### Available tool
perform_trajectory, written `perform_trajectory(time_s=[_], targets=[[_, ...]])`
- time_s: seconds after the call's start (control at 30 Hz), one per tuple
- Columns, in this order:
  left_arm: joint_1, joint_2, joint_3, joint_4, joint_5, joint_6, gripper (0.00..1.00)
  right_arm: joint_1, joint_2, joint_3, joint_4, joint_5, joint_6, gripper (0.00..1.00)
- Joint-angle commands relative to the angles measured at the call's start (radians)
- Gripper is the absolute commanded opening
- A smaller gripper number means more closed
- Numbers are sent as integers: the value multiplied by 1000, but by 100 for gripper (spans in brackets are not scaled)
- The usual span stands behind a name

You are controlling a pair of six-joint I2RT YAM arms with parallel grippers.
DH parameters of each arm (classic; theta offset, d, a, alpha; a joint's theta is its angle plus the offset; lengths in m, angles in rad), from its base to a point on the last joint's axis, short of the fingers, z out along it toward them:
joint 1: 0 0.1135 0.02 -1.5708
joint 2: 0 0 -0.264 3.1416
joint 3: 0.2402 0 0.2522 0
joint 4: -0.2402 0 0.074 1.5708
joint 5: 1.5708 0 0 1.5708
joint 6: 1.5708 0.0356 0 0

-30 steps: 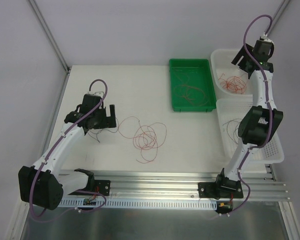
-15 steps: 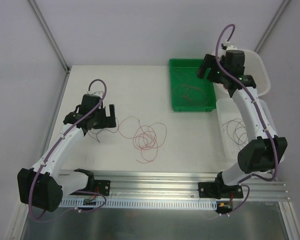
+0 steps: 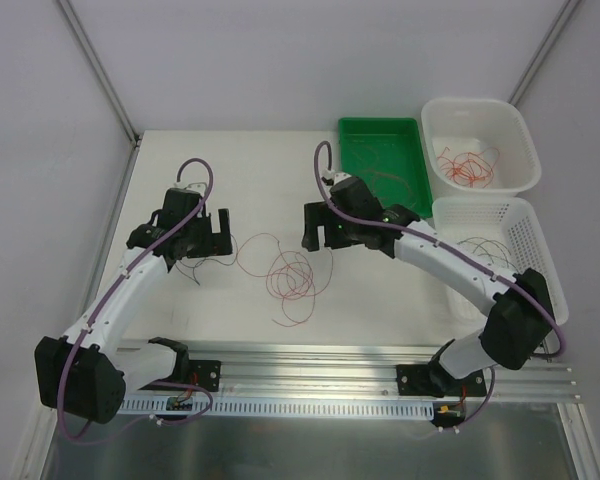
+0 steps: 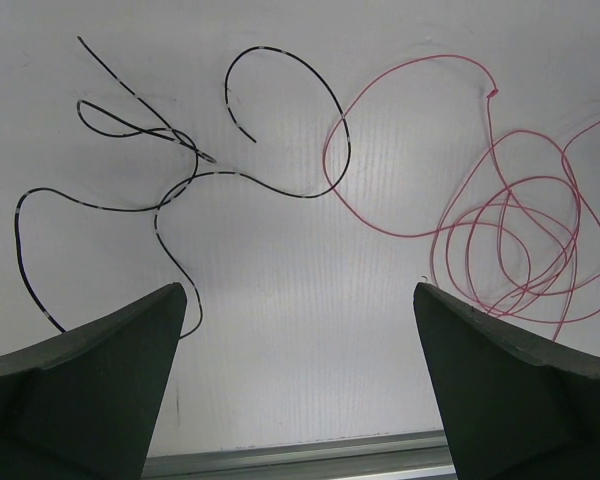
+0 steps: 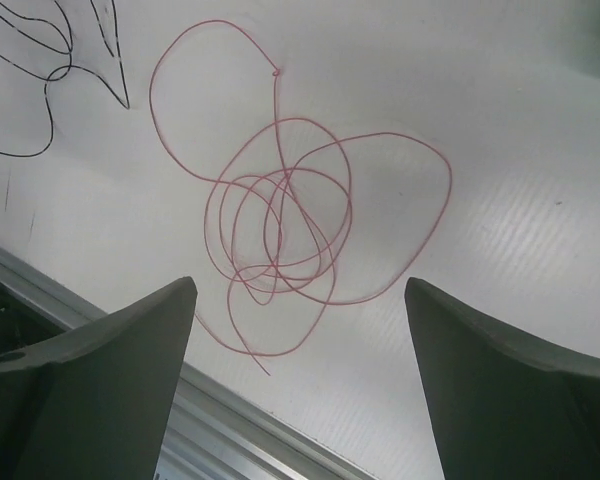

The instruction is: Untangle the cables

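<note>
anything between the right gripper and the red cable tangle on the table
Nothing visible. The right gripper hangs open above the red cable, and in the right wrist view only bare white table surrounds the coil. The black cable lies off to one side, out of the path down.

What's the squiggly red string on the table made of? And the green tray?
The red string is probably thin plastic-coated wire: it holds springy loops instead of lying limp. The green tray looks like hard, smooth plastic: one even colour, moulded rim.
</note>
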Motion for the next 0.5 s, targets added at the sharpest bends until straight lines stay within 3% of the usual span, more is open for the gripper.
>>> perform_trajectory(time_s=[0.0, 0.27, 0.47], targets=[[4, 13, -9, 1, 10, 3, 99, 56, 58, 8, 64, 93, 84, 89], [2, 19, -10, 3, 16, 3, 99, 121, 272, 17, 144, 64, 148, 72], [4, 24, -9, 3, 33, 1, 99, 159, 339, 9, 172, 56, 158, 50]])
